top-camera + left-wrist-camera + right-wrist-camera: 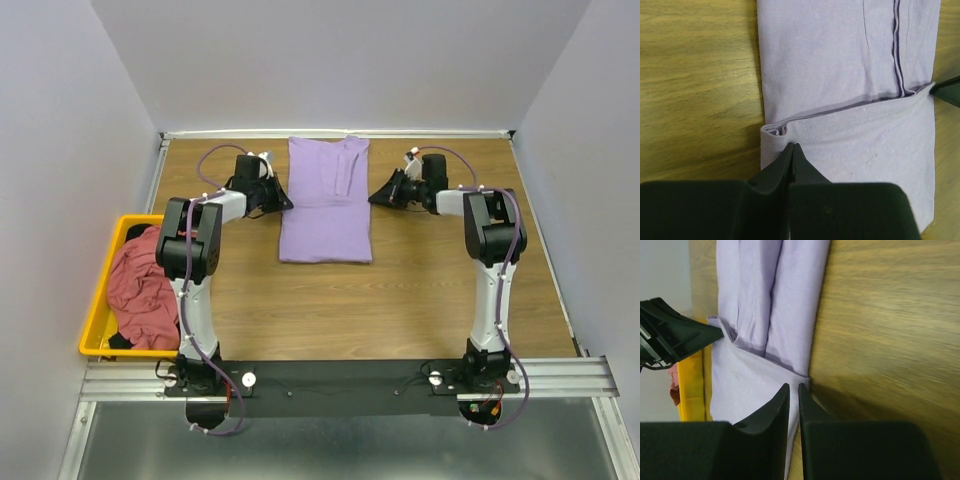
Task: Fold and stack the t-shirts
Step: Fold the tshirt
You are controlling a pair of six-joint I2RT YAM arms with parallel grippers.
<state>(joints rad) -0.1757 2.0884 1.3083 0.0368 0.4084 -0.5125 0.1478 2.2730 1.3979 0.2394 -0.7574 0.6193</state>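
The lavender t-shirt [325, 215] lies flat as a long folded strip at the back middle of the table. Its stitched hem edge crosses the strip halfway up [840, 75] [790, 305]. My left gripper [283, 200] [792, 146] is shut, tips touching, resting at the strip's left edge just below the hem; no cloth shows between them. Opposite it, my right gripper [377, 196] [793, 386] sits over the strip's right edge, its jaws a narrow slit apart with nothing pinched. A dusty red-pink t-shirt [145, 285] and a dark one [122, 340] lie bunched in the bin.
A yellow plastic bin [95, 320] sits off the table's left edge, next to the left arm. White walls close in the table at the back and both sides. Bare wood lies in front of the strip and to its right [440, 290].
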